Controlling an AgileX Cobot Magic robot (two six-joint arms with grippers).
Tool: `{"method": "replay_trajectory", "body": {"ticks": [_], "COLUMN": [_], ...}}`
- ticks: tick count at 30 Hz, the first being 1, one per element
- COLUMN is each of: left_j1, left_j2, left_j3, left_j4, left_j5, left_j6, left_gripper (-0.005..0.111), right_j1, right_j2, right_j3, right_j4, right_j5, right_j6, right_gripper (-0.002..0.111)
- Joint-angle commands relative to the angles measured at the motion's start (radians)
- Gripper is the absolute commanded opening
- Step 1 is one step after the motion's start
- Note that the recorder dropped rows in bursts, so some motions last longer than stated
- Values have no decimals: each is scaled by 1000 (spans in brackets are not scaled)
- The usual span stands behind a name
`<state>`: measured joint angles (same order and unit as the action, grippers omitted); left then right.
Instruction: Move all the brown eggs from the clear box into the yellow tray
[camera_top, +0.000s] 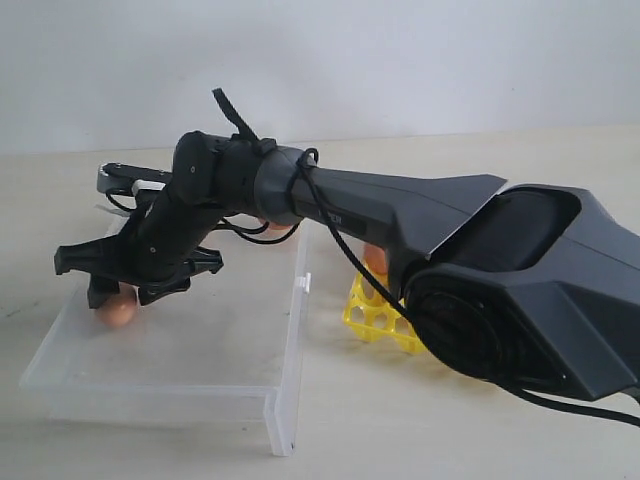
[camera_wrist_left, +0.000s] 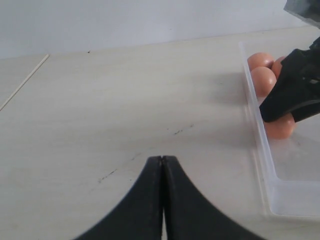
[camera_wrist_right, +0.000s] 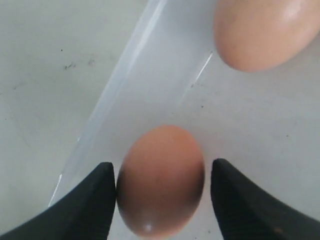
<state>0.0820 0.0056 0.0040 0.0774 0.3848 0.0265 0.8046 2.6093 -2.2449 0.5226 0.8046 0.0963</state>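
My right fingers (camera_wrist_right: 90, 210) spread wide, straddling one brown egg (camera_wrist_right: 161, 182) on the clear box (camera_top: 200, 370) floor, no squeeze. Second brown egg (camera_wrist_right: 265, 30) just beyond. My left fingers (camera_wrist_left: 145, 200) pressed together over the table (camera_wrist_left: 125, 100). Farther off, the yellow tray (camera_top: 372, 318) beside the box, partly behind my right arm (camera_top: 420, 200).

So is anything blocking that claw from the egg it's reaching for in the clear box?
Nothing visible does. The right gripper's open fingers straddle one brown egg on the floor of the clear box, with nothing else between them. A second egg lies apart, beyond the fingertips.
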Motion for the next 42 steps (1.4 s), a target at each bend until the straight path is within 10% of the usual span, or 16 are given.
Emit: {"method": "replay_trajectory", "body": {"ticks": [1,8,13,42], "left_j1": [-6,-6,-6,-6], "left_j2": [-6,-6,-6,-6], "left_j3": [-4,-4,-4,-4], "left_j4": [-7,-7,-7,-7], "left_j5": [-6,-6,-6,-6], "left_j6": [-4,-4,-4,-4], "left_gripper": [0,0,0,0], "right_j1": [-2,-2,-2,-3], "right_j2": [3,3,3,-263], "right_j3": [-6,-6,-6,1], "right_j4": [-13,-54,-67,-234], "right_j5": [-32,-57,-56,-40], "right_j6": [1,1,-70,-273], "right_gripper": [54,41,0,0]}}
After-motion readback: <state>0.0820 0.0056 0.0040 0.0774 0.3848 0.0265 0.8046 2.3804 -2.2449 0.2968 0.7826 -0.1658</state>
